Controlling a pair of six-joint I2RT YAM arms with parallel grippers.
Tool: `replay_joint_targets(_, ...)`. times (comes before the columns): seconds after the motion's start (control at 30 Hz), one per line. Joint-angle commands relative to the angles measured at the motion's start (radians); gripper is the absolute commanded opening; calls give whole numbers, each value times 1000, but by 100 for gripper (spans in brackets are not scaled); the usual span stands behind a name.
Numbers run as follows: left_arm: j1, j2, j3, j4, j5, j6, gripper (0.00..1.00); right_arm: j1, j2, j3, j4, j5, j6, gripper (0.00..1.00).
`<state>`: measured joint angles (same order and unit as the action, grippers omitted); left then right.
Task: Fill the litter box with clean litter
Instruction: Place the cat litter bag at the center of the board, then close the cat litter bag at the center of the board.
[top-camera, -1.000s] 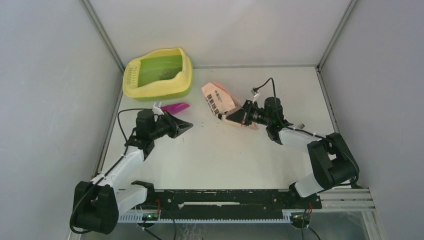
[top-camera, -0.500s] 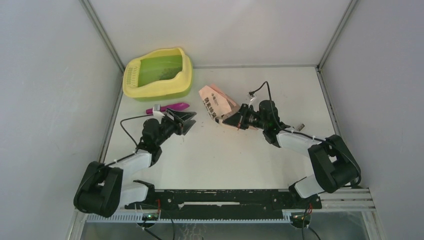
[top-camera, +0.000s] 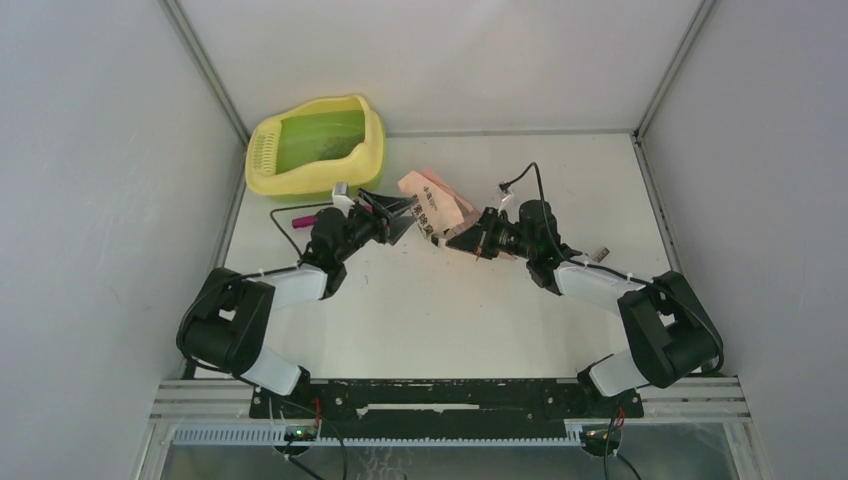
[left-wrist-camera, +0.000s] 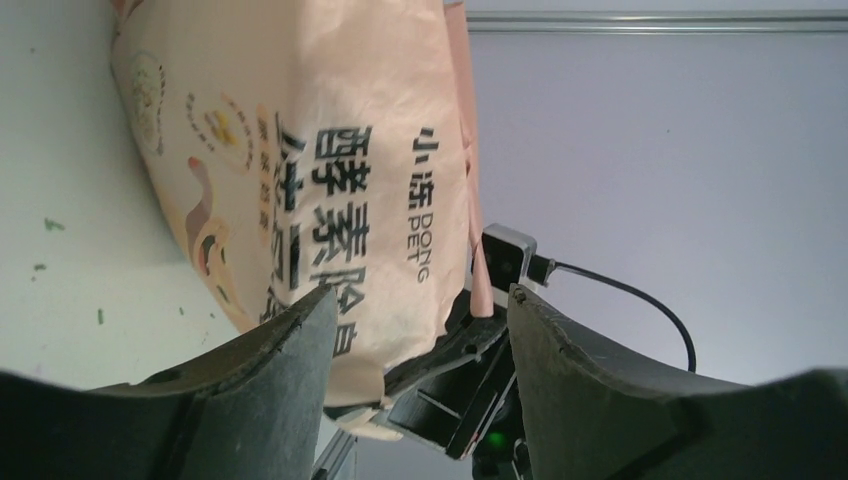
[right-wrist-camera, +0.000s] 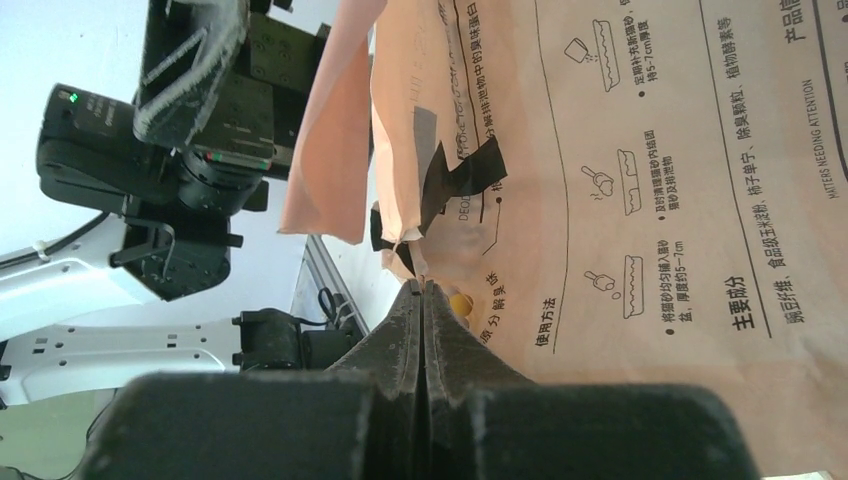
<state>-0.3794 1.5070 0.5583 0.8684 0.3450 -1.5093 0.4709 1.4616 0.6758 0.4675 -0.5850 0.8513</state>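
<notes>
Left gripper (top-camera: 400, 214) (left-wrist-camera: 422, 300): jaws spread wide, holding nothing, pointed at the left end of the bag (top-camera: 432, 203) (left-wrist-camera: 330, 150). In the left wrist view one finger overlaps the bag's lower printed edge; contact cannot be confirmed.

Right gripper (top-camera: 456, 238) (right-wrist-camera: 422, 290): clenched tight, fingers pressed together on a thin edge of the bag (right-wrist-camera: 650, 180), beside a strip of black tape. It meets the bag at the near left corner.

Bag: pink-orange, printed with dark characters, slumped between the two grippers and tilted up off the surface.

Magenta scoop (top-camera: 303, 216): only its handle end shows, left of the left wrist, flat on the table.

Litter box (top-camera: 372, 150): far left corner of the table, well apart from the right gripper. Yellow walls, green basin, slotted grille on its left end.

Litter specks (left-wrist-camera: 45, 225): a few dark grains scattered on the surface beside the bag.

Table (top-camera: 450, 310): white, matte, lightly flecked near the bag. A black rail runs along its near edge.

Walls (top-camera: 90, 150): plain pale grey panels on three sides, joined by metal corner posts.
</notes>
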Motion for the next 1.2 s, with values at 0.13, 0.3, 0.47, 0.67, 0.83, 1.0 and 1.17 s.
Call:
replay_joint_targets(0.13,-10,3,169,-327,-16,183,67,-19,-37,4,28,-34,12,0)
replay_joint_targets(0.3,-13,-11,258,-557,-40,299,67,-25,-35,4,24,-42,10,0)
replay_joint_targets(0.47,-19,37,330,-616,-37,333,68,-24,-32,4,33,-50,17,0)
replay_joint_targets(0.67,-28,91,390,-627,-45,341,68,-22,-31,4,30,-53,19,0)
replay_joint_targets(0.83,-31,129,408,-626,-63,347,67,-23,-33,4,30,-54,29,0)
replay_joint_targets(1.0,-29,149,422,-616,-109,353,67,-33,-38,4,35,-66,42,0)
replay_joint_targets(1.17,-29,183,436,-575,-132,333,62,-42,-39,4,24,-70,45,0)
